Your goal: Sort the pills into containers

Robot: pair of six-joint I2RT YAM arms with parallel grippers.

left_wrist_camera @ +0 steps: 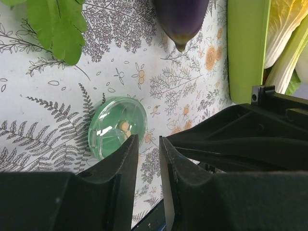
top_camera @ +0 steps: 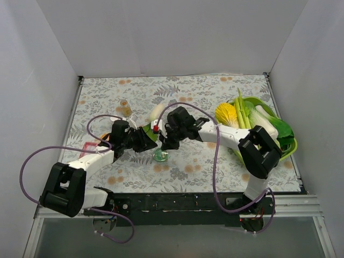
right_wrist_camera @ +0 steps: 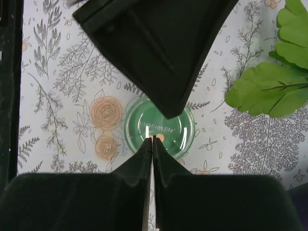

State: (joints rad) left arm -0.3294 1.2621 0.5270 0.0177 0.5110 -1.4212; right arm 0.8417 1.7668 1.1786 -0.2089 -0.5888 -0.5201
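A green dish [top_camera: 160, 155] lies on the floral cloth between my two grippers. It also shows in the left wrist view [left_wrist_camera: 118, 127], with two small tan pills [left_wrist_camera: 124, 126] in it. My left gripper [left_wrist_camera: 149, 142] hovers just beside the dish, its jaws a narrow gap apart and empty. My right gripper [right_wrist_camera: 152, 140] is shut, its tips right over the dish [right_wrist_camera: 178, 127] at a tan pill [right_wrist_camera: 161, 139]; I cannot tell whether it pinches the pill. An orange dish [top_camera: 104, 136] peeks out behind the left arm. The blue dish is out of view.
The lime-green tray [top_camera: 289, 151] with vegetables stands at the right. A dark eggplant [left_wrist_camera: 182, 19] and a green leaf [left_wrist_camera: 57, 24] lie close behind the dish. A small bottle [top_camera: 124, 106], a white radish [top_camera: 156, 111] and a pink packet [top_camera: 88, 148] are at the left.
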